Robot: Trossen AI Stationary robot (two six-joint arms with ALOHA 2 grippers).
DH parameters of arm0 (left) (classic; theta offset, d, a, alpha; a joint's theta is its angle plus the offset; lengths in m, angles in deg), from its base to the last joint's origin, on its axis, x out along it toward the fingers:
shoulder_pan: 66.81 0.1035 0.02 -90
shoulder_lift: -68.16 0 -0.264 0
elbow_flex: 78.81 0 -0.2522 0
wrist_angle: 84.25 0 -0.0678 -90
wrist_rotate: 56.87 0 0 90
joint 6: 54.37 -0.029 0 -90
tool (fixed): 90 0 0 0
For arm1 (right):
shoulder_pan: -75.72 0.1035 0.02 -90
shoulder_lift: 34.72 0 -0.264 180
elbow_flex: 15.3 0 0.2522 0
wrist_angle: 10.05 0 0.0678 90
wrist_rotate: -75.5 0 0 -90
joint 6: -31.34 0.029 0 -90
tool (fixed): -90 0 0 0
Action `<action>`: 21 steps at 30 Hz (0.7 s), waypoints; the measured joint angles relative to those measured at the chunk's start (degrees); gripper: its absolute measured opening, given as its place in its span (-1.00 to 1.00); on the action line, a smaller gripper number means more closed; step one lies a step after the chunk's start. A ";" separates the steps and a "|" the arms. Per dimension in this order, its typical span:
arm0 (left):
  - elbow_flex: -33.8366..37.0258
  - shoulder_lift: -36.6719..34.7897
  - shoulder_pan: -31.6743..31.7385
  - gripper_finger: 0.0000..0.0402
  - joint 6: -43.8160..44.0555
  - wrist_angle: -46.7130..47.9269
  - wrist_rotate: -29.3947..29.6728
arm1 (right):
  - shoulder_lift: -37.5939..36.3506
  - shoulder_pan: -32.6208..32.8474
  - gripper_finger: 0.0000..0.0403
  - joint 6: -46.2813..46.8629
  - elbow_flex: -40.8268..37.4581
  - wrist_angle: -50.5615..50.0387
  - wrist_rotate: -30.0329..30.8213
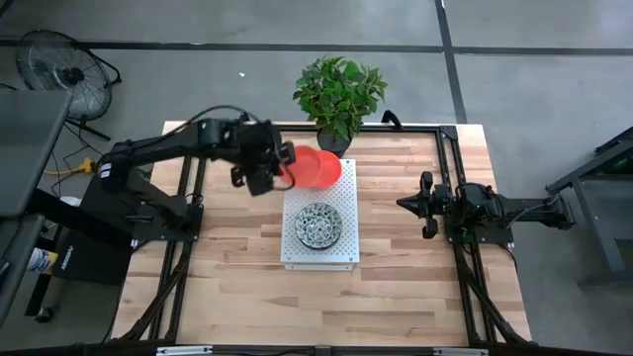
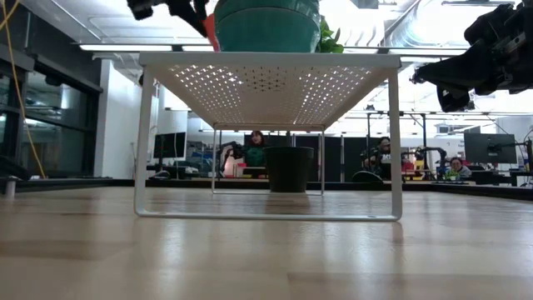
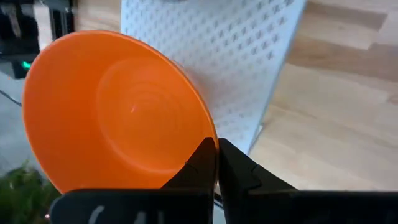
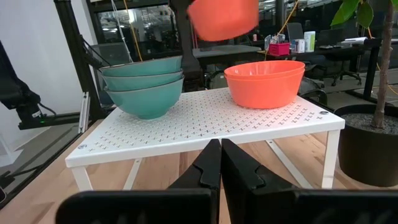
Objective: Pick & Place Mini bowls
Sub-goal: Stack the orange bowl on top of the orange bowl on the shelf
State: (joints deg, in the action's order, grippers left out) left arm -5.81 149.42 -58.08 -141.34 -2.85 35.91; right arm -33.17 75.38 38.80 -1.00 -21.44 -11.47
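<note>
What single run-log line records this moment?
left gripper: shut on orange bowl, above white rack | right gripper: shut, waiting beside rack

Overhead, tabletop-level and two wrist views, all sharing the white perforated rack point(image 1: 318, 223).

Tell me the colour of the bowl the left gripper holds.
Plain bright orange bowl, clearest in the left wrist view.

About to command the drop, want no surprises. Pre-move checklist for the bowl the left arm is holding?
1. Left gripper, jaws shut on held orange bowl rim: ok.
2. Held orange bowl clear above orange stack: ok.
3. Bowl centred over that stack: not yet.
4. Patterned stack apart from orange stack on rack: ok.
5. Right gripper beside the rack, jaws shut, out of path: ok.
</note>
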 joint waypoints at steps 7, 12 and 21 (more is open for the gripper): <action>-10.02 8.82 4.03 -1.00 -1.39 3.40 -4.03 | -0.02 -0.02 -1.00 0.00 0.00 0.00 0.01; -14.19 13.05 4.01 -1.00 1.98 2.98 -2.45 | -0.02 -0.01 -1.00 0.00 0.00 0.00 -0.01; -14.41 17.85 4.70 -1.00 4.11 3.02 0.74 | -0.02 -0.02 -1.00 0.00 -0.01 0.00 0.01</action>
State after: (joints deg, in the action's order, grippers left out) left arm -20.21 167.27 -53.39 -137.23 0.18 36.65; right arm -33.20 75.37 38.80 -1.01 -21.44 -11.46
